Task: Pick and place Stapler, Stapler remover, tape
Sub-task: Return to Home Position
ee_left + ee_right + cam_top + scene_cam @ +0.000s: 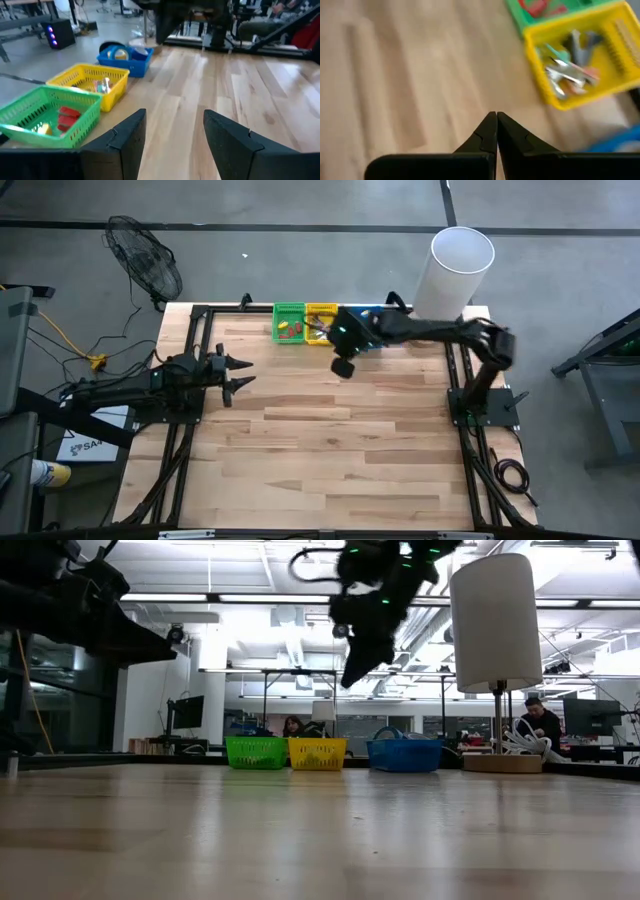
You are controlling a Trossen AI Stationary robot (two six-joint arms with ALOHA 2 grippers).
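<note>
High view: found the right end effector [343,366] hanging off a far-stretched arm just in front of the yellow bin [321,320], the green bin [289,322] beside that in a row along the far edge of the counter [330,440], a third bin mostly hidden under the arm; logged the left end effector [243,374] parked near the left edge, well apart from the row. Low view: saw green, yellow and the blue bin [404,755] side by side at the far edge, and the right end effector hanging high, well off the wood. Left wrist view: noted fingers [125,142] spread wide on nothing; made out a red stapler [65,114] in the green bin, silvery stapler removers [102,86] in the yellow, tape rolls [119,52] in the blue. Right wrist view: noted tips pressed together, nothing between them, aimed at bare planks just short of the yellow bin. Spotted no stapler, remover or tape outside the bins; judged the sorting done. Reckoned the coming move a retreat: bins lying ahead of the right end effector, row running along its reach, right arm by far the nearer, so best drawn back toward its own base, away from the bin walls.
</note>
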